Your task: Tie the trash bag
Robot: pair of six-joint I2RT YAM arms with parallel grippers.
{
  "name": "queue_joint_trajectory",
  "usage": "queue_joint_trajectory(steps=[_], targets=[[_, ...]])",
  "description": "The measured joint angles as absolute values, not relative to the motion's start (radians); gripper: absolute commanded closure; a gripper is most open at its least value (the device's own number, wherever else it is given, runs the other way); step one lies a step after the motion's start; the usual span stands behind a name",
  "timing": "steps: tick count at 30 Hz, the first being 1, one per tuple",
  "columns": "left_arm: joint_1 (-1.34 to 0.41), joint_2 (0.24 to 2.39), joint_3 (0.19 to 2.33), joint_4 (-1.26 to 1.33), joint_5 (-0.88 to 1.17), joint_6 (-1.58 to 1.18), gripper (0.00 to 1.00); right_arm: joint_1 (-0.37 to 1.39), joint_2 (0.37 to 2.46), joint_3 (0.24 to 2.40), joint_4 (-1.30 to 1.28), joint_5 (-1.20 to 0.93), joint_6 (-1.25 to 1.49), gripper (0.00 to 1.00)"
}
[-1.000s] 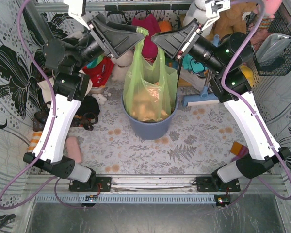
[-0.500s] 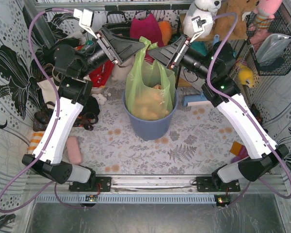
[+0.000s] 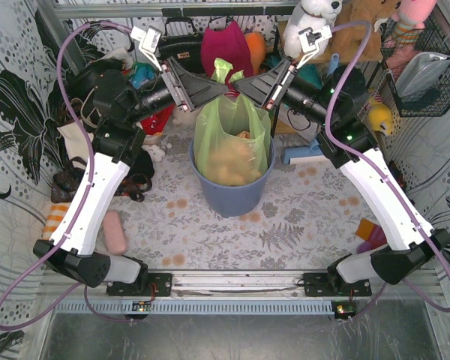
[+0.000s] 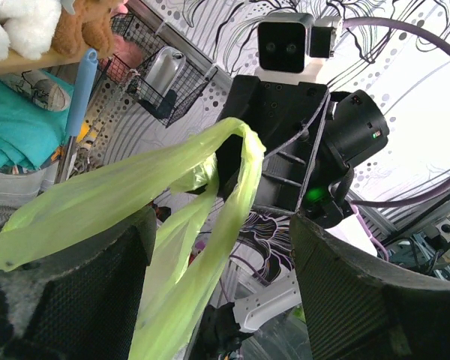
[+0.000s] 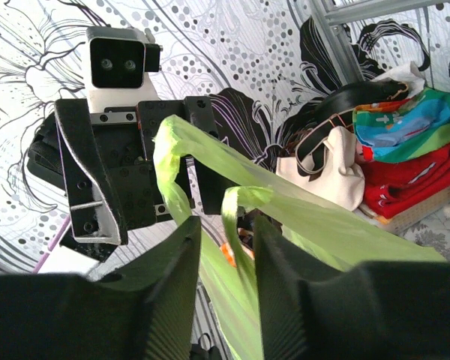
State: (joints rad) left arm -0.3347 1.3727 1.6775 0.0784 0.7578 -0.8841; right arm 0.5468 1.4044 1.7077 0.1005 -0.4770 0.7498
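The trash bag is translucent light green with tan paper inside. It stands in the blue-grey bin, and its handles are pulled up to two points above it. My left gripper and right gripper meet tip to tip at the handles. In the left wrist view my left gripper is wide open; a handle strip drapes over its left finger and a loop hangs in the gap. In the right wrist view my right gripper has a narrow gap, with a handle strand passing loosely through it.
Stuffed toys and clothes crowd the back. A black wire basket hangs at the right. A blue and white brush lies right of the bin, a pink roll at front left, an orange scrap at right.
Both grippers have come down and now meet above the bag. The two handle tips now stick up separately, and the bag top has narrowed.
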Motion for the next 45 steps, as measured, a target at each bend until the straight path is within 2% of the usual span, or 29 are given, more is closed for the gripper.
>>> queue_joint_trajectory(steps=[4,6,8,10,15,20,29,36,39,45], targets=[[-0.335,1.386,1.677,0.075,0.770,-0.885,0.21,0.547,1.401,1.705,0.076,-0.467,0.731,0.84],[-0.338,1.401,1.685,0.081,0.776,-0.889,0.21,0.547,1.401,1.705,0.065,-0.458,0.717,0.82],[-0.343,1.428,1.711,0.087,0.784,-0.897,0.21,0.547,1.401,1.705,0.057,-0.451,0.711,0.76],[-0.353,1.470,1.761,0.090,0.788,-0.904,0.22,0.547,1.401,1.705,0.052,-0.447,0.704,0.75],[-0.373,1.550,1.890,0.092,0.805,-0.917,0.26,0.547,1.407,1.728,0.035,-0.447,0.688,0.86],[-0.379,1.566,1.942,0.092,0.805,-0.918,0.39,0.547,1.410,1.757,0.033,-0.439,0.680,1.00],[-0.379,1.541,1.939,0.037,0.758,-0.869,0.69,0.547,1.408,1.758,0.006,-0.397,0.651,1.00],[-0.379,1.436,1.878,-0.004,0.680,-0.789,0.94,0.547,1.380,1.758,-0.009,-0.358,0.619,1.00],[-0.379,1.414,1.873,0.006,0.674,-0.780,0.99,0.547,1.367,1.758,-0.009,-0.356,0.612,1.00],[-0.374,1.438,1.942,-0.006,0.671,-0.777,1.00,0.547,1.405,1.864,-0.030,-0.362,0.603,1.00]])
